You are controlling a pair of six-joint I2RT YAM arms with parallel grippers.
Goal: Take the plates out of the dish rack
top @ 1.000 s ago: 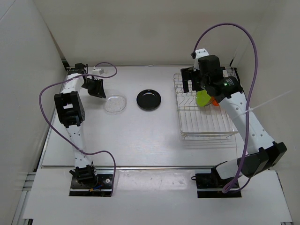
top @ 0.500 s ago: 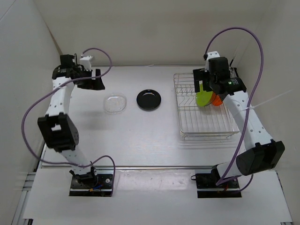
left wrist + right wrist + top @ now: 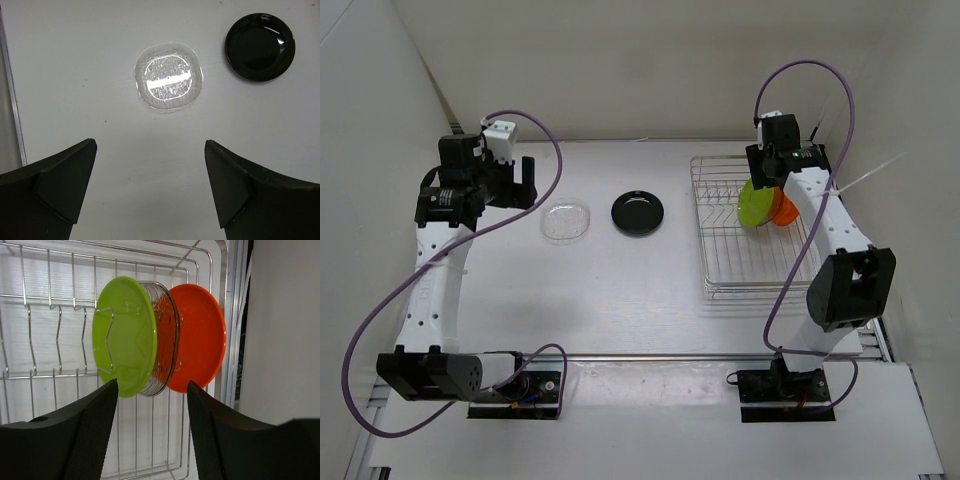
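Right claw [image 3: 152, 390] gapes half-wide before a clear plate [image 3: 164, 335] only its wrist view shows; left claw [image 3: 150, 145] wide.

The green plate [image 3: 125, 335], clear plate [image 3: 164, 335] and orange plate [image 3: 200, 340] crowd one dish rack [image 3: 55, 300] wall; slots beside green stand free.

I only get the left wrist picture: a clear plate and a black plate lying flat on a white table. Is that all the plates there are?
Observer: No. Three more stand on edge in the dish rack: a lime green plate, a second clear plate and an orange plate.
Visitor: In what order?
Observer: Seen from the arms' side, green is on the left, orange on the right, and the clear one is sandwiched between them.
Visitor: Is the robot holding any of them?
Observer: No. The right jaws stand open, pointed at those plates and closed on nothing.
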